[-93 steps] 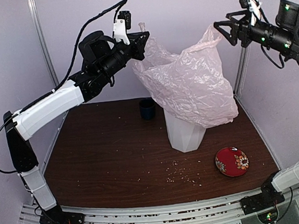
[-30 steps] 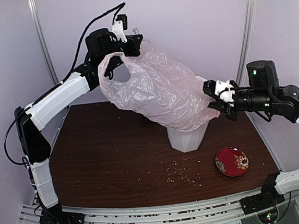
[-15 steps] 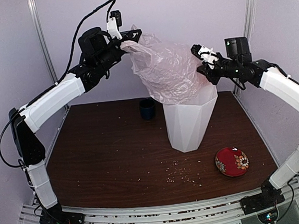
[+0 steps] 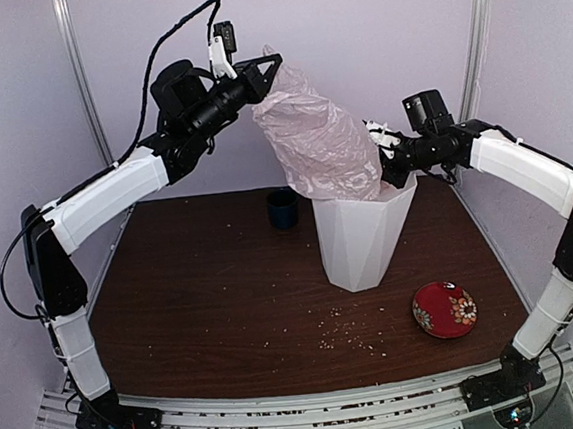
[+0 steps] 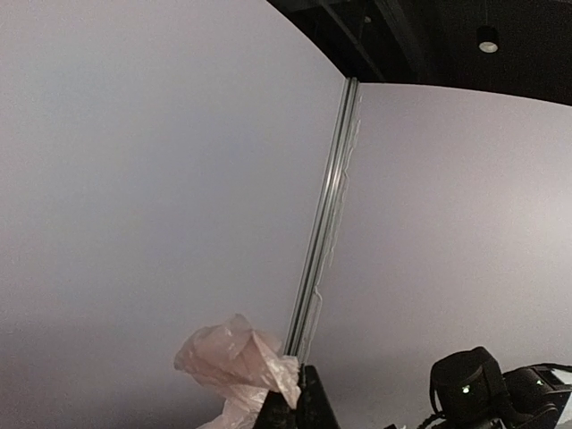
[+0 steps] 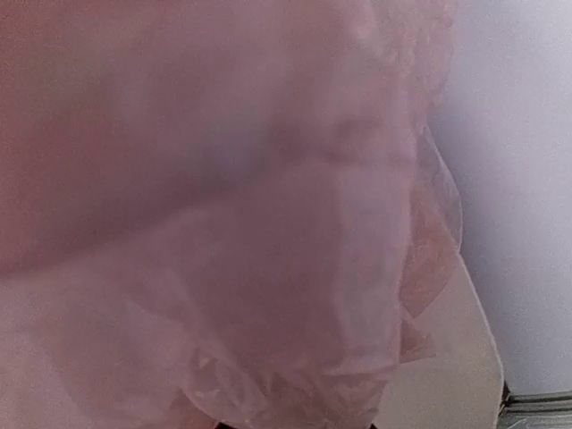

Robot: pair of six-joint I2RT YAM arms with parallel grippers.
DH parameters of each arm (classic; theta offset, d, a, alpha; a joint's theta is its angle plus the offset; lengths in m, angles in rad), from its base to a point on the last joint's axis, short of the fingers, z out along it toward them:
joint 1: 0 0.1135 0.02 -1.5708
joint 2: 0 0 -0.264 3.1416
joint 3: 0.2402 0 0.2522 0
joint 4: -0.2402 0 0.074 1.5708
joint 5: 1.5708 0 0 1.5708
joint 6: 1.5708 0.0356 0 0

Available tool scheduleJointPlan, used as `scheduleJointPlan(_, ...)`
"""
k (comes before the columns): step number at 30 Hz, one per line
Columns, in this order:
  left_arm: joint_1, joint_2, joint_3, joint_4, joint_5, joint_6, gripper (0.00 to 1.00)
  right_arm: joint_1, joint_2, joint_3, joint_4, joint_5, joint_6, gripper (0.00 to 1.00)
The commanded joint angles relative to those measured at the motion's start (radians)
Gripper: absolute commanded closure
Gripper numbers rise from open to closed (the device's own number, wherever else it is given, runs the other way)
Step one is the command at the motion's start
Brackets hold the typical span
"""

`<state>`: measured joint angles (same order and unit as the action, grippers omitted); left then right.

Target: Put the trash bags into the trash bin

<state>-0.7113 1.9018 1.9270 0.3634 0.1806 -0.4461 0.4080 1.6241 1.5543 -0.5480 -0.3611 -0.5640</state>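
The trash bag [image 4: 315,142], thin, crinkly pale pink plastic, hangs in a narrow bunch from high up down into the mouth of the white faceted trash bin [image 4: 354,239]. My left gripper [image 4: 269,67] is shut on the bag's top, above and left of the bin. In the left wrist view a pink tuft [image 5: 232,357] is pinched at the closed left gripper [image 5: 298,393]. My right gripper [image 4: 384,161] sits at the bin's right rim, opening at the bag's lower side. Pink plastic [image 6: 268,223] fills the right wrist view and hides the fingers.
A small dark blue cup [image 4: 282,208] stands behind and left of the bin. A red patterned dish [image 4: 444,309] lies front right. Crumbs [image 4: 352,334] are scattered before the bin. Metal posts [image 4: 79,82] run up the walls on both sides.
The right gripper came down to the bin's right rim. The bag has drawn into a narrow bunch over the bin.
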Motion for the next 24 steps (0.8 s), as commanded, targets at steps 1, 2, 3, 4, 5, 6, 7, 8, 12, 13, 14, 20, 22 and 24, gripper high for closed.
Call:
scheduleJointPlan(1,-0.021,0.067,0.04,0.175,0.077,-0.067,1.0,-0.001,0.023,0.064,-0.097,0.009,0.07,0.74)
scheduleJointPlan(2,-0.026,0.097,0.073,0.194,0.096,-0.089,1.0,-0.003,0.009,0.06,-0.1,0.006,0.089,0.71)
scheduleJointPlan(3,-0.031,0.127,0.11,0.209,0.112,-0.106,1.0,-0.003,-0.016,0.05,-0.09,0.007,0.114,0.67)
scheduleJointPlan(4,-0.039,0.156,0.151,0.22,0.121,-0.12,1.0,-0.003,-0.046,0.038,-0.074,0.012,0.142,0.63)
scheduleJointPlan(5,-0.049,0.189,0.198,0.222,0.128,-0.129,1.0,-0.005,-0.08,0.024,-0.057,0.019,0.167,0.58)
scheduleJointPlan(6,-0.061,0.22,0.246,0.217,0.133,-0.128,1.0,-0.005,-0.116,0.014,-0.043,0.035,0.189,0.54)
scheduleJointPlan(7,-0.072,0.261,0.302,0.203,0.132,-0.123,1.0,-0.005,-0.164,0.004,-0.033,0.053,0.208,0.5)
scheduleJointPlan(8,-0.083,0.289,0.351,0.193,0.128,-0.118,1.0,-0.005,-0.196,-0.003,-0.026,0.083,0.222,0.46)
scheduleJointPlan(12,-0.113,0.365,0.447,0.208,0.108,-0.122,1.0,-0.016,-0.295,-0.032,-0.001,0.261,0.277,0.38)
scheduleJointPlan(13,-0.116,0.376,0.451,0.221,0.098,-0.129,1.0,-0.022,-0.315,-0.044,0.006,0.293,0.286,0.38)
scheduleJointPlan(14,-0.118,0.387,0.455,0.234,0.092,-0.132,1.0,-0.033,-0.334,-0.055,0.014,0.312,0.294,0.37)
scheduleJointPlan(20,-0.124,0.471,0.508,0.305,0.052,-0.161,1.0,-0.09,-0.474,-0.109,-0.049,0.156,0.236,0.32)
scheduleJointPlan(22,-0.126,0.501,0.538,0.301,0.044,-0.164,1.0,-0.089,-0.5,-0.126,-0.077,0.124,0.215,0.3)
scheduleJointPlan(24,-0.126,0.509,0.537,0.307,0.04,-0.161,1.0,-0.09,-0.49,-0.138,-0.087,0.117,0.212,0.32)
